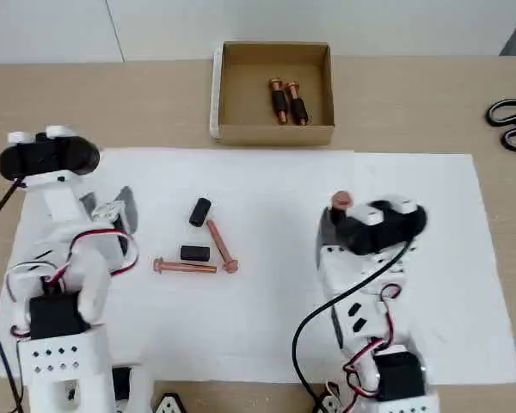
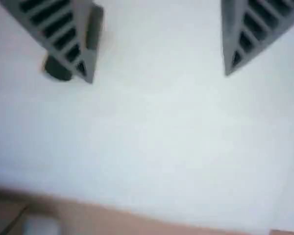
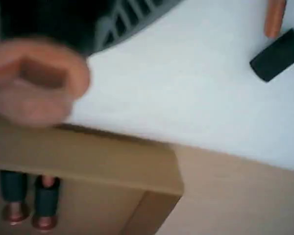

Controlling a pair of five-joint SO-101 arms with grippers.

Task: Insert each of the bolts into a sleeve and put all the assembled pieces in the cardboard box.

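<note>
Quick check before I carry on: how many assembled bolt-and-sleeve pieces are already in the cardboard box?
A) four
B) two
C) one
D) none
B: the high view shows two assembled pieces, each a copper bolt in a dark sleeve, lying side by side inside the cardboard box.

Bright, even overhead light on a white paper sheet (image 1: 267,327), with no harsh glare. Soft, faint shadows edge the cardboard box (image 1: 275,134), whose inner walls look slightly darker. In the right wrist view, a dark sleeve lies just under the bolt (image 3: 36,81)
</note>
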